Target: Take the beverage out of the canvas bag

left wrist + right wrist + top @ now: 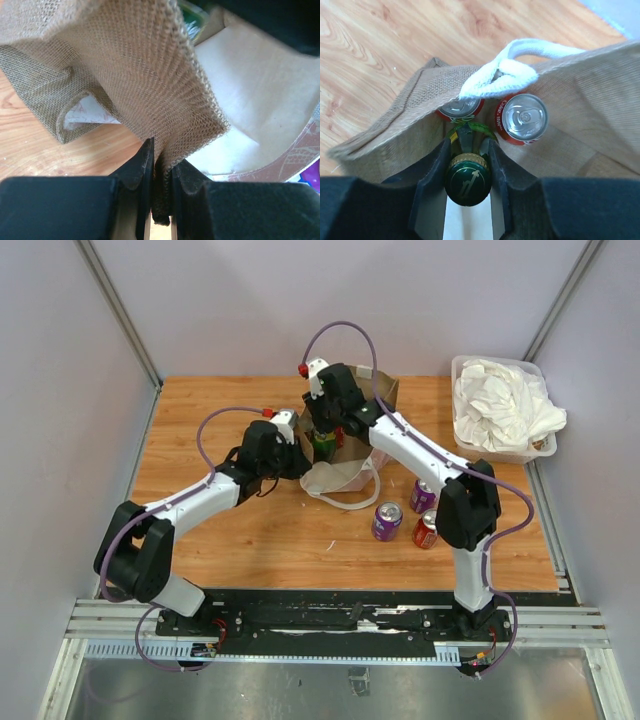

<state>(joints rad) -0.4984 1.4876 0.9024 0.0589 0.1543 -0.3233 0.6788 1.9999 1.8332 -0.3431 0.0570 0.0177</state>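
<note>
The bag [342, 478] stands at the far centre of the table [250, 540]. The left gripper [161, 161] is pressed together on the bag's left rim, pinching the fabric. The right gripper [468, 145] reaches into the bag from above, clamped on the neck of a green bottle [466, 182], which stands upright inside, just beside two red cans [524, 118].
</note>
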